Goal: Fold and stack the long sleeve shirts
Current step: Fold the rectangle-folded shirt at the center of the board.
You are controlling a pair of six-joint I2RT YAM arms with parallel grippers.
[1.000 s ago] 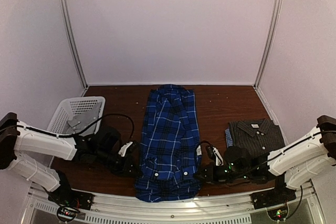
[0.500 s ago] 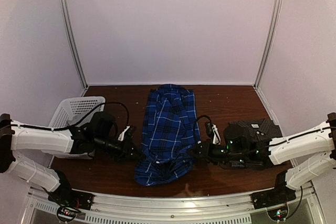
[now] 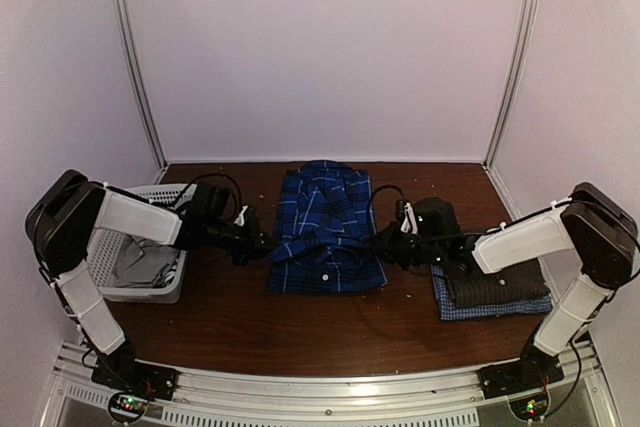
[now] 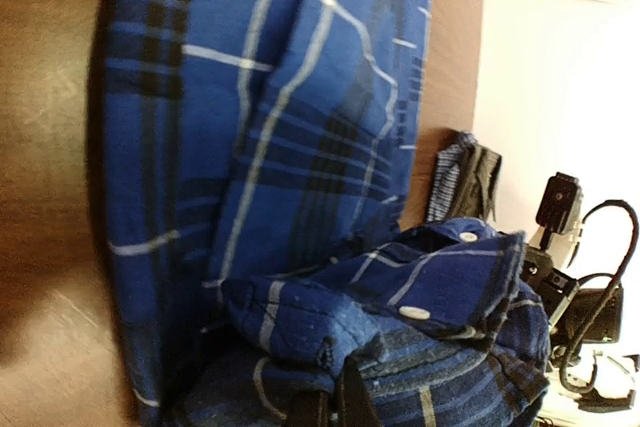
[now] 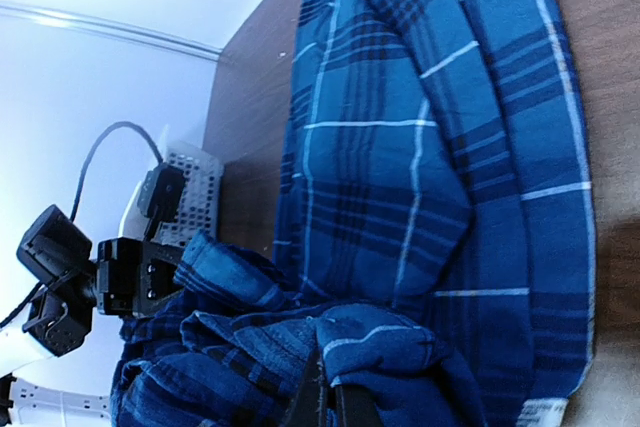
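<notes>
The blue plaid shirt (image 3: 325, 232) lies in the middle of the table (image 3: 300, 332), doubled over on itself, its near half bunched on top of the far half. The left gripper (image 3: 263, 245) is clenched on the folded-up cloth at the shirt's left edge. Its wrist view shows the fingers (image 4: 312, 411) pinched tight on a buttoned edge. The right gripper (image 3: 386, 247) is likewise clamped on the shirt's right edge, fingers (image 5: 345, 409) closed on a wad of plaid. There are three shirts on the table, besides the grey cloth in the basket: the blue plaid one, and to the right a dark grey checked shirt (image 3: 495, 282) folded on top of a pale blue checked shirt (image 3: 443, 309), of which only an edge shows. One white mesh basket (image 3: 140, 209) stands at the left. A second ago the plaid shirt lay stretched out to the table's near edge with both grippers at its near hem. Since then both arms have reached forward, carrying that hem toward the collar, and the shirt is about half as long.
</notes>
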